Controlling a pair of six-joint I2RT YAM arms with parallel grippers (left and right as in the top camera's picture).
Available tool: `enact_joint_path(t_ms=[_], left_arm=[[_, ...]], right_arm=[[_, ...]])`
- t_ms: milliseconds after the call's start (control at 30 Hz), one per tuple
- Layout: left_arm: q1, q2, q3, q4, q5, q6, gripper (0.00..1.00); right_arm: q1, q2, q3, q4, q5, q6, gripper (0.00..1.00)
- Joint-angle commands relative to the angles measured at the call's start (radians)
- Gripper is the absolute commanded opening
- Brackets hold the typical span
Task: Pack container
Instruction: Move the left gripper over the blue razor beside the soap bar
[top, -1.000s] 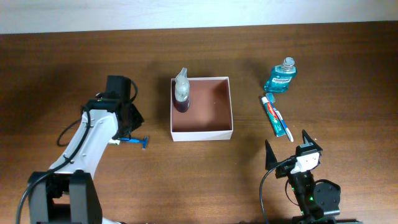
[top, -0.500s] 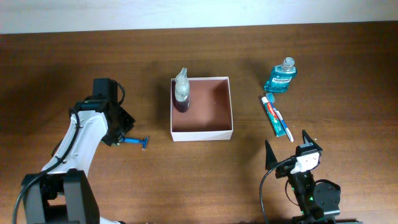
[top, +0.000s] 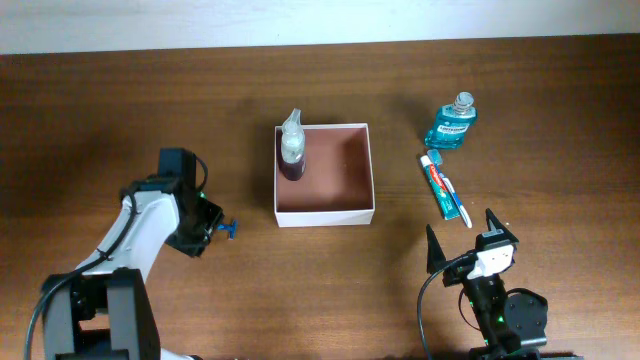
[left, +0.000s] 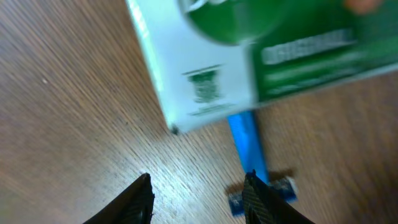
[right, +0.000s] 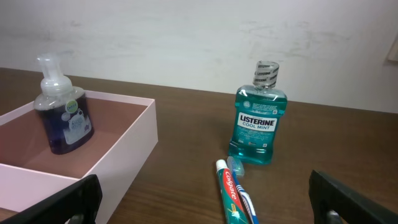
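brown wood grain is seen across the table, on which the container is set near the middle, white-walled and reddish-brown inside. a pump bottle of dark liquid is stood upright in its far-left corner. to the container's right, outside and apart from it, a teal mouthwash bottle is marked "listerine cool mint", and a toothpaste tube is laid just before it; the tube's writing reads "colgate". the left gripper is held spread over the table with nothing between its fingers, a blue razor lying just beside one fingertip. a green and white box, its print blurred, is shown only in the left wrist view; from overhead it is hidden under the arm. the right gripper is spread wide and empty, near the tube.
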Motion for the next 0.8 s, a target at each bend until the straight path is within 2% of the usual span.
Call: enact_joint_path(t_ms=[0, 233, 533, 767], left_arm=[[0.002, -0.021, -0.050, 0.058, 0.043, -0.068, 0.47], [0.002, -0.021, -0.068, 0.158, 0.061, -0.068, 0.48], [0.003, -0.030, -0.068, 0.154, 0.237, -0.066, 0.46], [0.003, -0.112, -0.068, 0.151, 0.274, -0.060, 0.43]], right_arm=[[-0.004, -0.006, -0.005, -0.005, -0.002, 0.000, 0.98], [-0.004, -0.006, -0.005, -0.005, -0.001, 0.001, 0.99], [-0.004, -0.006, -0.005, -0.005, -0.002, 0.000, 0.99], [-0.004, -0.006, -0.005, -0.005, -0.001, 0.000, 0.99]])
